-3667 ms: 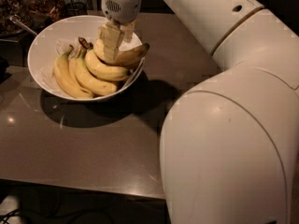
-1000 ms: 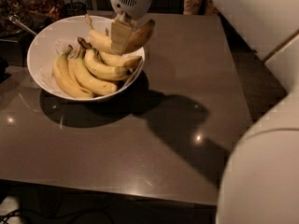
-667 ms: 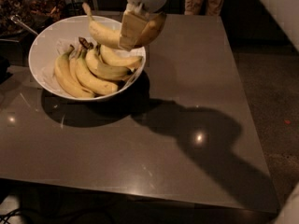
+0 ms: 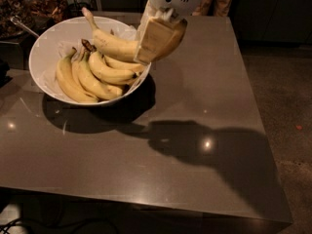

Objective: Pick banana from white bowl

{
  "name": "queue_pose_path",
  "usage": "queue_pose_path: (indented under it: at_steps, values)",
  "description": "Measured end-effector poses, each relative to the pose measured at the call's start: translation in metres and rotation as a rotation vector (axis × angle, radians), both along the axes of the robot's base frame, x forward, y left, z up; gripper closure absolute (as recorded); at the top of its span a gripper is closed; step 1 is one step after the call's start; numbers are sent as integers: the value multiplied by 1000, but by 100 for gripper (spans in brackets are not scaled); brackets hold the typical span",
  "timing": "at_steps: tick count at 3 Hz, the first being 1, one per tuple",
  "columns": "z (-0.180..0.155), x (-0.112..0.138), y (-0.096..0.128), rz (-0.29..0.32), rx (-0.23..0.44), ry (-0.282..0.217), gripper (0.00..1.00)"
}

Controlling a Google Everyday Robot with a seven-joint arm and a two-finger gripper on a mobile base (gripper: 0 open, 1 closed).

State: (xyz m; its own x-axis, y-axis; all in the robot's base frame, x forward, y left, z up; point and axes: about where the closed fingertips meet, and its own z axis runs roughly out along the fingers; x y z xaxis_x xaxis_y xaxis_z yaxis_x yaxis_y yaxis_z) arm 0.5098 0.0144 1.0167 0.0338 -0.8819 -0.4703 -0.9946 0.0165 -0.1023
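Jaws clamp the banana [image 4: 114,45] over the white bowl [image 4: 48,50] rim, hiding part of it; wrist cropped.

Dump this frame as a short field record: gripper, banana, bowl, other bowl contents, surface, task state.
gripper: gripper above the bowl's right rim, closed on the banana
banana: banana gripped near its dark-tip end, tilted, stalk pointing up-left over the bowl
bowl: white bowl upright on the table's left rear part
other contents: bunch lying in the bowl, below the held banana
surface: table dark, glossy
task state: banana gripped and raised, not yet clear of the bowl
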Motion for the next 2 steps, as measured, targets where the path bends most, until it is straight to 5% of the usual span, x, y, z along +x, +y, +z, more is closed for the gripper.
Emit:
queue_pose_path:
  at_steps: [2]
  values:
    - [-14, -15, -12, 22, 3, 30, 100]
